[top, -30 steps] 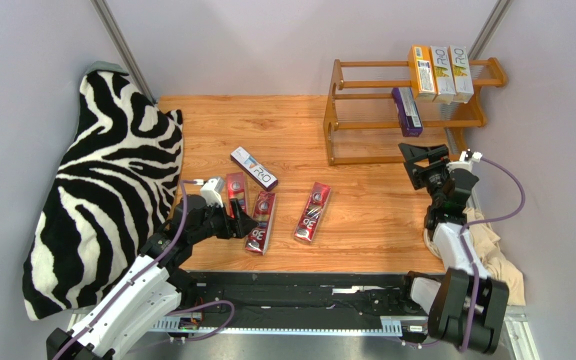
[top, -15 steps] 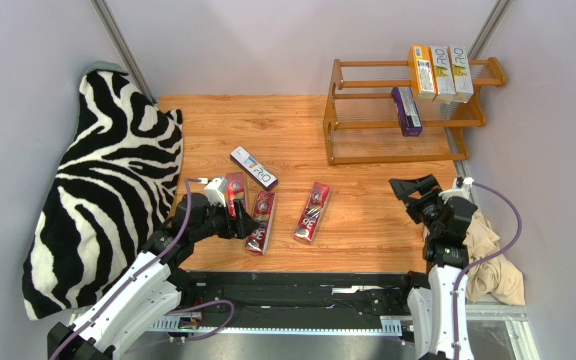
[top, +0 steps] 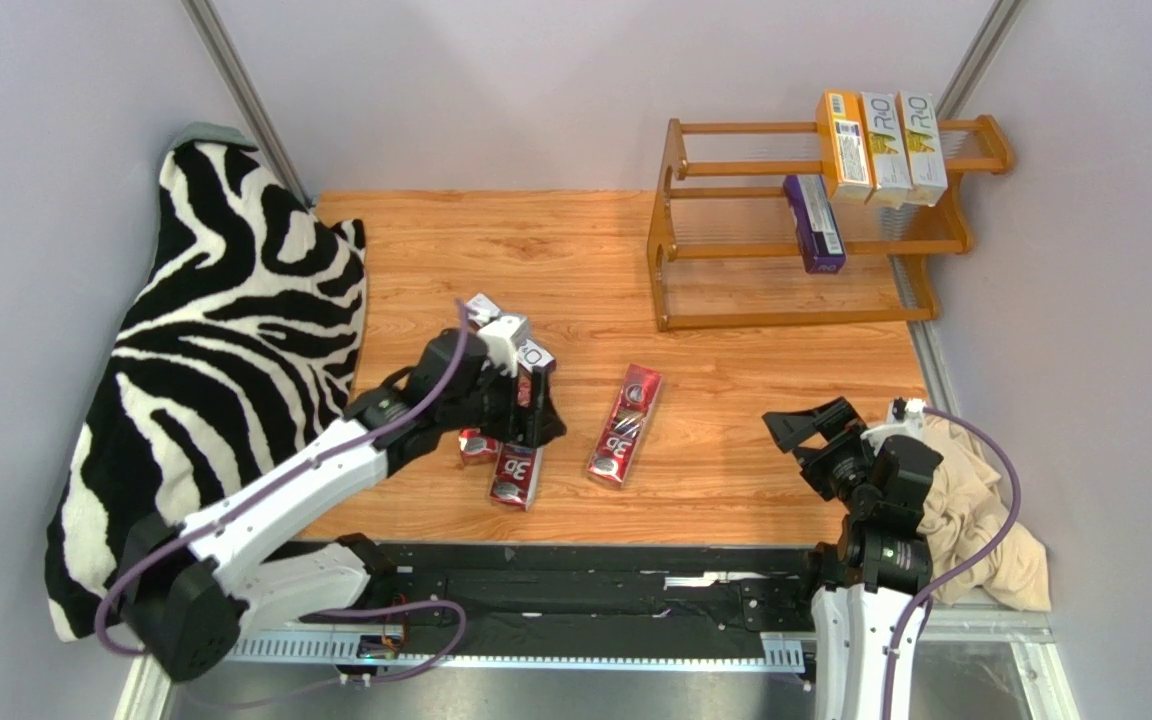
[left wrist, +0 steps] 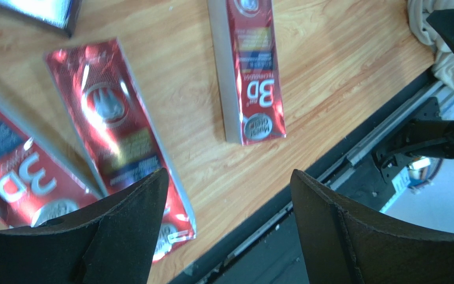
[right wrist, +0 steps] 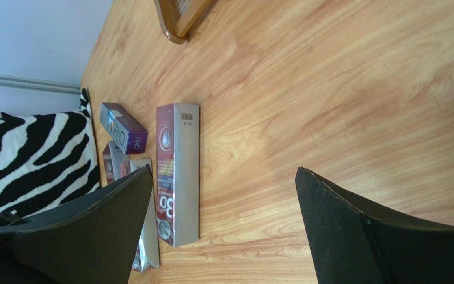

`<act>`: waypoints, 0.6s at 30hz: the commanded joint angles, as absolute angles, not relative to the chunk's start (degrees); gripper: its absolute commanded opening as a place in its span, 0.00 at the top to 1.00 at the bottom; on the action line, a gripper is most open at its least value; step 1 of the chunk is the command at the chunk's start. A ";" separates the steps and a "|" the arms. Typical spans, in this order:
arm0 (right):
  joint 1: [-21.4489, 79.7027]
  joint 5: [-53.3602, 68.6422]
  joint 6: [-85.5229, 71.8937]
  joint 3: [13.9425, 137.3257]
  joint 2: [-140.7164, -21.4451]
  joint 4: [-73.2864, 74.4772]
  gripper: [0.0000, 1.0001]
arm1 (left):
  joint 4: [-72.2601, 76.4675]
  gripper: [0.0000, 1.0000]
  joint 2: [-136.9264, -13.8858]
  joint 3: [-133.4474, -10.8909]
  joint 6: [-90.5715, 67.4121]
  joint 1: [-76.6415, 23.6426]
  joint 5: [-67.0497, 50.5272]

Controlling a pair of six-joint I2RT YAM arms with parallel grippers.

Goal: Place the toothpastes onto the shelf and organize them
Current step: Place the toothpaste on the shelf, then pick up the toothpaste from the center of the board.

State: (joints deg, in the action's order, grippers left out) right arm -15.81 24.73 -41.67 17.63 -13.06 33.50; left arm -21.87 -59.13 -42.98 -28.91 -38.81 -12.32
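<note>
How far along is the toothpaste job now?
Half done: on the orange-brown wooden shelf sit three orange-and-white cartons on top, a purple carton below. Nothing is held; the left arm's open fingers hover over three red cartons. These and a second purple carton remain.

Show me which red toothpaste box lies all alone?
The rightmost red carton: nothing touches it, while the other two red cartons lie together by the left gripper.

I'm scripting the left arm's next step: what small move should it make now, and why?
Probably shift the left gripper over the middle red carton and lower it. Its jaws stand open and empty, the wrist view shows that carton lying to one side of the gap, and the shelf has room.
</note>
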 commanded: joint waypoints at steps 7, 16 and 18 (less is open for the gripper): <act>-15.47 27.33 -39.11 18.19 -10.81 39.55 0.04 | -28.64 0.16 -89.08 -68.01 -21.27 -49.65 -1.94; -15.47 28.74 -38.76 17.76 -9.23 40.78 0.05 | -29.71 0.15 -100.81 -77.70 -20.57 -50.71 1.30; -15.56 29.26 -38.67 17.40 -9.05 40.69 0.05 | -30.06 0.14 -100.11 -78.40 -20.30 -50.28 4.47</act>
State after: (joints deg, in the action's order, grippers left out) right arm -15.77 27.33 -39.94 17.63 -9.98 40.66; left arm -29.43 -102.35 -75.16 -21.76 -50.61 -0.91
